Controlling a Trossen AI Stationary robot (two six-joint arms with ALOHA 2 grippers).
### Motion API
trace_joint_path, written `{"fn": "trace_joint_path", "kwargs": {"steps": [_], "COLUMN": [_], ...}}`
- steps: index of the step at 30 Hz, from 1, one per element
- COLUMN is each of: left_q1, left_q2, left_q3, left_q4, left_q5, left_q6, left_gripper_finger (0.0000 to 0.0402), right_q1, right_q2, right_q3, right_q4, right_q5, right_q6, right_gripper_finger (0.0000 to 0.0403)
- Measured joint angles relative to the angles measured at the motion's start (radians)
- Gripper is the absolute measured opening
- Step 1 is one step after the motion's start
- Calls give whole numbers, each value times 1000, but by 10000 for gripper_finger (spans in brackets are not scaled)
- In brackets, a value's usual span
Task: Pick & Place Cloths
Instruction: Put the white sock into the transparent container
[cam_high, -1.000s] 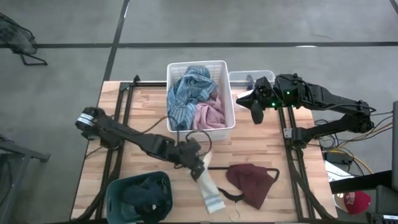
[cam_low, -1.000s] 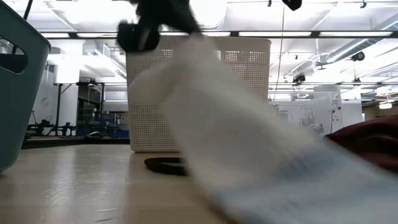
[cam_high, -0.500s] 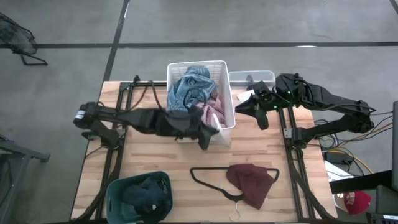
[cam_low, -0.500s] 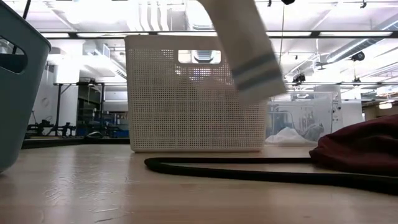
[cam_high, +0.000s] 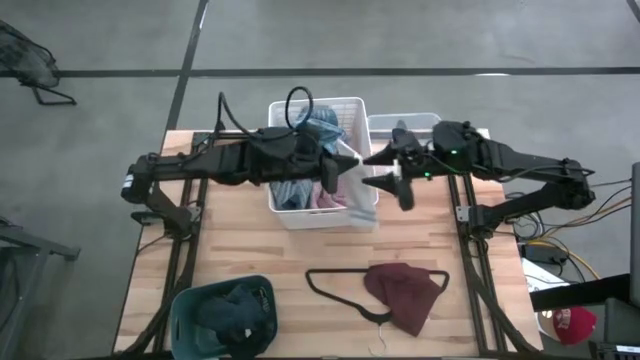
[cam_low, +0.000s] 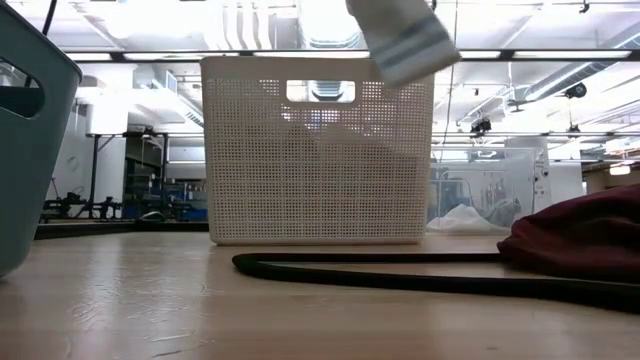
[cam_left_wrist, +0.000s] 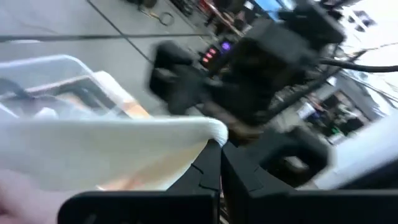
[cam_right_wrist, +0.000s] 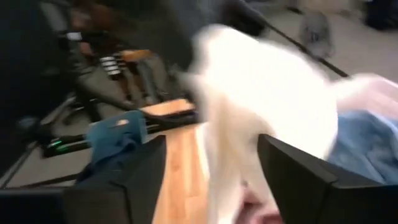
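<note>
The white sock (cam_high: 356, 183) was pinched in the left hand (cam_high: 330, 172) above the white basket (cam_high: 290, 214), evidently for passing to the right hand; the right hand (cam_high: 385, 172) was held spread just beside it

A white sock (cam_high: 352, 180) hangs over the white basket's (cam_high: 290, 214) right rim; blue-grey (cam_high: 322, 124) and pink (cam_high: 326, 198) cloths lie inside; a maroon cloth (cam_high: 405, 292) lies well in front.

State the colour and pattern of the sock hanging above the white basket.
White sock with blue-grey stripes, clearest in the low view.
</note>
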Motion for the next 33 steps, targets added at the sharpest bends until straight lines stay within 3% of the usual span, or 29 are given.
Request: {"fn": "trace_joint_path", "kwargs": {"steps": [5, 10, 15, 22, 27, 33], "left_q1": [4, 4, 4, 5, 16, 29], "left_q2": [2, 3, 3, 3, 2, 0], "left_q3": [-1, -1, -1, -2, -2, -2], "left_q4": [25, 59, 57, 56, 39, 10], "left_q5": [67, 130, 155, 272, 279, 292], "left_q6": [-4, -3, 17, 23, 59, 102], "left_gripper_finger": [2, 3, 4, 8, 35, 111], "right_q1": [-3, -2, -2, -15, -53, -84], "right_q2": [56, 88, 87, 81, 80, 78], "right_q3": [0, 0, 0, 13, 28, 32], "right_q4": [3, 65, 142, 152, 149, 148], "right_q5": [52, 73, 73, 141, 147, 158], "right_q6": [65, 79, 82, 77, 82, 121], "right_gripper_finger": [293, 284, 205, 30, 13, 13]}}
